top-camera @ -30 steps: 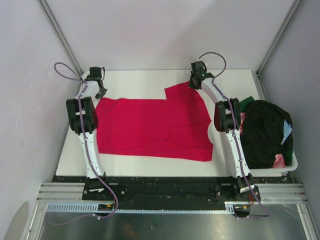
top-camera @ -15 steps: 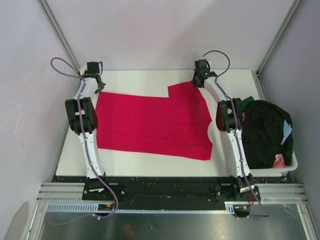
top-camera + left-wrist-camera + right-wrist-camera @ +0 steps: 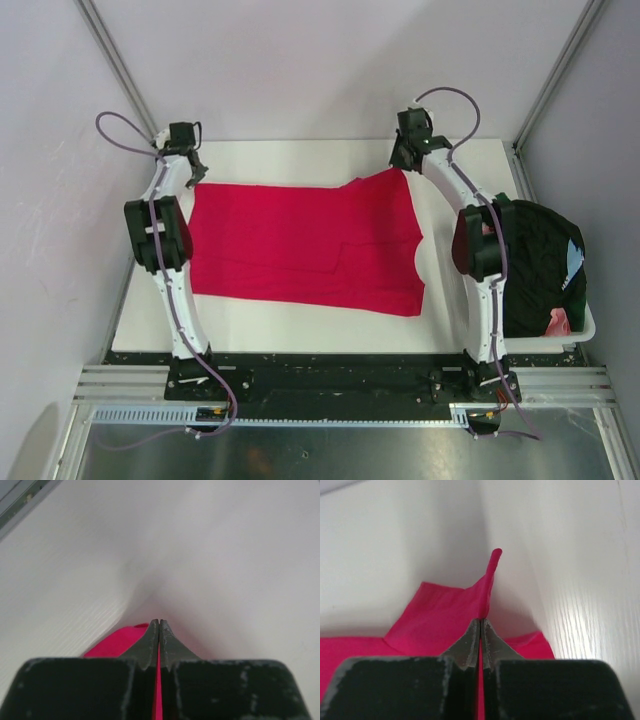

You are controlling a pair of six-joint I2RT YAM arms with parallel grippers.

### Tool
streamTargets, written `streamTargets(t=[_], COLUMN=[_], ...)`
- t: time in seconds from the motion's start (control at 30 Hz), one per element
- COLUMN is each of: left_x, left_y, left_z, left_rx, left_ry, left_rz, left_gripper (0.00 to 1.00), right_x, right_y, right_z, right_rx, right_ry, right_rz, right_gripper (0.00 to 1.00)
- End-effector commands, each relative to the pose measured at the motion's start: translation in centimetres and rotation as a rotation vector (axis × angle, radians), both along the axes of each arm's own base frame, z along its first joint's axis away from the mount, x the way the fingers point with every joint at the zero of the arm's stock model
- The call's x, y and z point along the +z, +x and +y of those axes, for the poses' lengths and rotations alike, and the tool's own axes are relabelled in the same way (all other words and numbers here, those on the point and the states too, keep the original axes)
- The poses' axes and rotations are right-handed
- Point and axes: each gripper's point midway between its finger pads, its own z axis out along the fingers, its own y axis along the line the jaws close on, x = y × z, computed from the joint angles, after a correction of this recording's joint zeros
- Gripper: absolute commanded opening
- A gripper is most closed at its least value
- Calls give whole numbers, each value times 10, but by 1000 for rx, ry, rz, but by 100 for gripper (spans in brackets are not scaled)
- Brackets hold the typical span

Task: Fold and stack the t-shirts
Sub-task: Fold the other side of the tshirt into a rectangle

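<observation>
A: Where's the red t-shirt (image 3: pixel 305 240)?
B: Spread on the white worktop (image 3: pixel 290 158), between the arms, its far edge held up.
A: Tools?
B: The left tool (image 3: pixel 159 626) is clamped on its far left corner and the right tool (image 3: pixel 480 624) on the far right corner, where the cloth peaks.
A: Others?
B: A black t-shirt (image 3: pixel 530 250) is heaped in the tub (image 3: pixel 588 322) on the right.

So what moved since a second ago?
The left gripper and right gripper lifted the far edge of the red shirt off the table; the right one rose higher. Both stayed shut on the shirt. The tub didn't move.
</observation>
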Motion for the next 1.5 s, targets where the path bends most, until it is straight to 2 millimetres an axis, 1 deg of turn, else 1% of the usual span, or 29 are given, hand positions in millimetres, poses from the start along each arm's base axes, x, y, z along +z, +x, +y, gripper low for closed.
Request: streamTargets(t=[0.0, 0.13, 0.2, 0.4, 0.5, 0.63, 0.7, 0.83, 1.17, 1.3, 1.47], left_x=[49, 49, 48, 41, 39, 35, 32, 31, 32, 28, 19], left_y=[-16, -37, -47, -77, -88, -100, -104, -112, -124, -134, -144], left_z=[11, 12, 12, 18, 22, 25, 26, 26, 29, 28, 26], left_rx=[11, 23, 27, 45, 48, 51, 52, 51, 63, 74, 85], left_ry=[51, 58, 63, 87, 103, 118, 122, 128, 145, 142, 124], left_rz=[-55, -31, -14, 36, 59, 84, 96, 108, 115, 125, 144], left_gripper=[0, 0, 0, 0, 0, 0, 0, 0, 0, 0, 0], right_x=[25, 20, 15, -6, -18, -27, -29, -31, -5, -9, -19], right_y=[-32, -68, -89, -148, -170, -192, -201, -210, -223, -231, -244], right_z=[-2, -4, -4, 4, 10, 20, 24, 21, 12, 14, 21], right_rx=[-23, -23, -18, 17, 37, 67, 78, 73, 70, 84, 104], right_ry=[14, 24, 37, 44, 37, 27, 14, -13, -23, -25, -17], right_rz=[-14, 29, 54, 137, 174, 203, 211, 220, 177, 197, 220], right_gripper=[0, 0, 0, 0, 0, 0, 0, 0, 0, 0, 0])
